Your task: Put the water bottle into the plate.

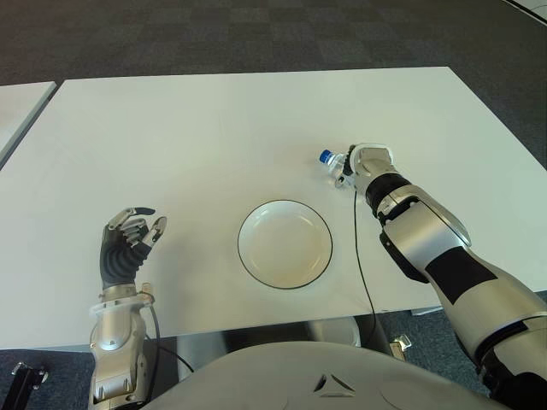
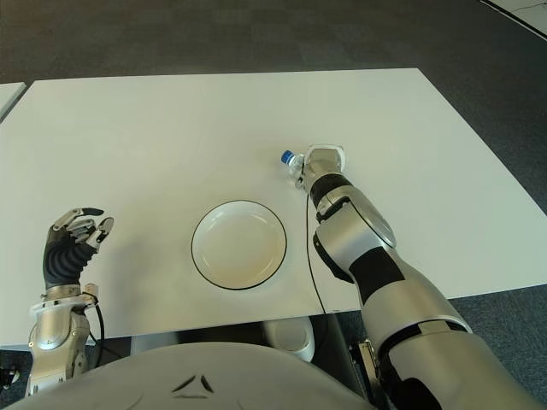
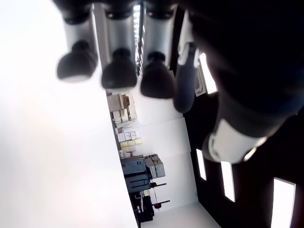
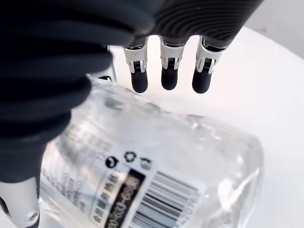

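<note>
The clear water bottle [image 1: 332, 162] with a blue cap lies on its side on the white table [image 1: 214, 128], beyond and to the right of the plate. My right hand [image 1: 363, 165] is over its body, and only the cap end shows past the hand. In the right wrist view the bottle [image 4: 156, 161] fills the space under the palm; the fingers [image 4: 166, 71] reach straight past it and the thumb is on the near side, not closed. The white plate [image 1: 285, 245] with a dark rim stands empty near the table's front edge. My left hand [image 1: 128, 241] shows left of the plate, fingers relaxed and holding nothing.
A thin black cable [image 1: 360, 248] runs from my right wrist down across the table to its front edge, just right of the plate. Another white table's corner [image 1: 17, 107] shows at the far left. Dark carpet lies beyond the far edge.
</note>
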Robot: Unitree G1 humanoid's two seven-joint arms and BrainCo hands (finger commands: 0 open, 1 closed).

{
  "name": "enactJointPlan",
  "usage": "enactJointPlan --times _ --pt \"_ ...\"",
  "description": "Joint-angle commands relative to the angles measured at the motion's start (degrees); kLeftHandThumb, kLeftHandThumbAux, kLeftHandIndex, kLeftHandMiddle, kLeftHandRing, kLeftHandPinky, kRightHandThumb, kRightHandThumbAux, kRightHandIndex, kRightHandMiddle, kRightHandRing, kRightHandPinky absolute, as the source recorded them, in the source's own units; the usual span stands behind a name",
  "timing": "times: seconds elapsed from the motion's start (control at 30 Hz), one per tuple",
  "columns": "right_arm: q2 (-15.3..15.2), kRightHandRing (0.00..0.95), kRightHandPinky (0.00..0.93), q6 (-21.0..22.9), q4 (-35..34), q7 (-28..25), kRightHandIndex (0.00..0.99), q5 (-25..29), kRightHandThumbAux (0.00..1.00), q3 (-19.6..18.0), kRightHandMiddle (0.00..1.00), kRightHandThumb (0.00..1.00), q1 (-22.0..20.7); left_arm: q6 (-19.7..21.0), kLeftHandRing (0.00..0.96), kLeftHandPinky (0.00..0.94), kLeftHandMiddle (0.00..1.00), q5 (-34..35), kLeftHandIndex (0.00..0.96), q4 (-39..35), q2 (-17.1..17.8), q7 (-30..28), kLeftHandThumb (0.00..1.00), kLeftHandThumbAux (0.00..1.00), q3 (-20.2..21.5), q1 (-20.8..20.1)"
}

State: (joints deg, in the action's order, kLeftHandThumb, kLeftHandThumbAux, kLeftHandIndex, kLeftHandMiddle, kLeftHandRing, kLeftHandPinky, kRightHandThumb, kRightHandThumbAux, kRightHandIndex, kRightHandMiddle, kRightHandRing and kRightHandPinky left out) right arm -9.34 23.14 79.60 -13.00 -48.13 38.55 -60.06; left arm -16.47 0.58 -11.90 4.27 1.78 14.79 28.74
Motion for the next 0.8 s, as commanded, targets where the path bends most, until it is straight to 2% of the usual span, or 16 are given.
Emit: enactJointPlan --times 0.03,0.3,0.37,0.43,0.57,0.67,0.8 --pt "0.6 0.041 0.137 0.4 0.9 1.0 0.430 -1.1 0.709 1.5 0.101 0.698 2.6 2.4 0.836 0.833 0.827 -1.2 0.439 -1.2 -1.1 1.4 0.707 0.716 -0.2 0.6" --pt "0.9 0.184 0.302 -0.1 0.7 6.7 0.426 -1.1 0.714 1.6 0.188 0.697 4.2 2.6 0.838 0.848 0.827 -1.7 0.440 -1.4 -1.6 1.9 0.708 0.714 0.2 0.8" --pt "0.6 0.257 0.366 -0.8 0.7 8.8 0.426 -0.9 0.715 1.4 0.241 0.698 5.0 2.3 0.838 0.848 0.827 -1.6 0.440 -1.0 -1.5 1.9 0.708 0.713 0.4 0.7" --pt "-0.1 0.363 0.452 -2.4 0.8 12.0 0.427 -0.4 0.717 0.7 0.334 0.699 6.6 2.1 0.838 0.848 0.828 -1.6 0.440 -0.9 -1.6 1.9 0.708 0.713 0.4 0.7" --pt "0.1 0.499 0.560 -3.1 0.7 15.9 0.428 0.7 0.719 -0.9 0.472 0.700 6.7 1.4 0.838 0.849 0.829 -1.1 0.440 -0.7 -1.8 1.9 0.709 0.712 0.6 0.6" --pt "0.2 0.551 0.590 -3.4 0.7 17.4 0.430 1.1 0.720 -1.7 0.533 0.701 6.7 1.1 0.837 0.849 0.828 -0.7 0.440 -0.8 -1.8 1.6 0.709 0.712 0.6 0.6" --pt "0.8 0.563 0.594 -2.8 0.6 18.3 0.430 1.5 0.722 -2.4 0.548 0.701 5.9 1.0 0.836 0.846 0.826 -0.4 0.440 -0.7 -1.7 1.4 0.709 0.712 0.6 0.6"
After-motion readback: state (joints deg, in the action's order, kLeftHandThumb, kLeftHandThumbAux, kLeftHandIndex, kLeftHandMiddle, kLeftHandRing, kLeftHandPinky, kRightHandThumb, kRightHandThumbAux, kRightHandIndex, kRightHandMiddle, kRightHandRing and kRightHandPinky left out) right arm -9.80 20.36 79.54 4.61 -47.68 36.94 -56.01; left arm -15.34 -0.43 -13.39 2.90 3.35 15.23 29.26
